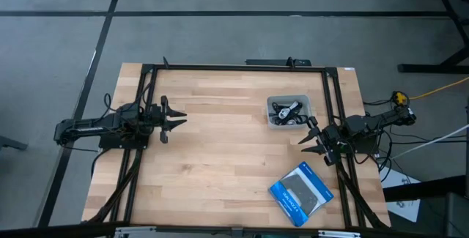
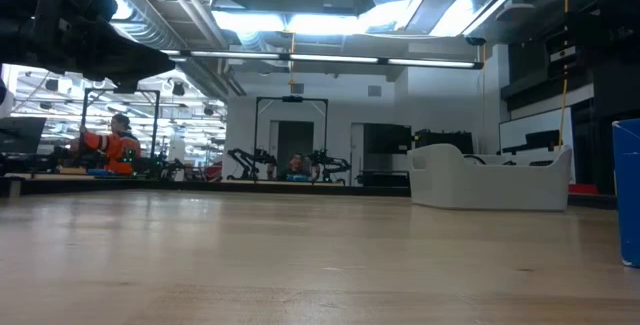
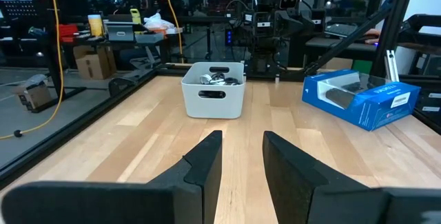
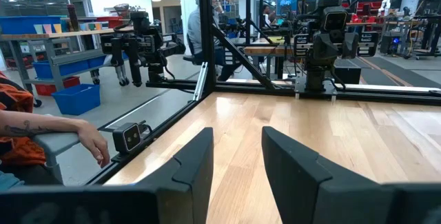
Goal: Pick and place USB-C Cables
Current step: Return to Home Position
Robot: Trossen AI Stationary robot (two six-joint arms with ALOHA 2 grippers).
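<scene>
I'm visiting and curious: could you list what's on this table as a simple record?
Table: light wood
Grey bin: right of centre
USB-C cables: inside the grey bin
Blue-and-black box: right side, lying flat
Left gripper: open, empty, left edge
Right gripper: open, empty, between bin and box

I see a blue box (image 1: 301, 194) flat by the tabletop's (image 1: 220, 150) right edge; a grey tray (image 1: 270, 113) apart from it; a person in orange (image 2: 120, 143) far off.

Arms folded low, left claw (image 1: 176, 119) spread, right claw (image 1: 308, 135) spread, facing each other
</scene>
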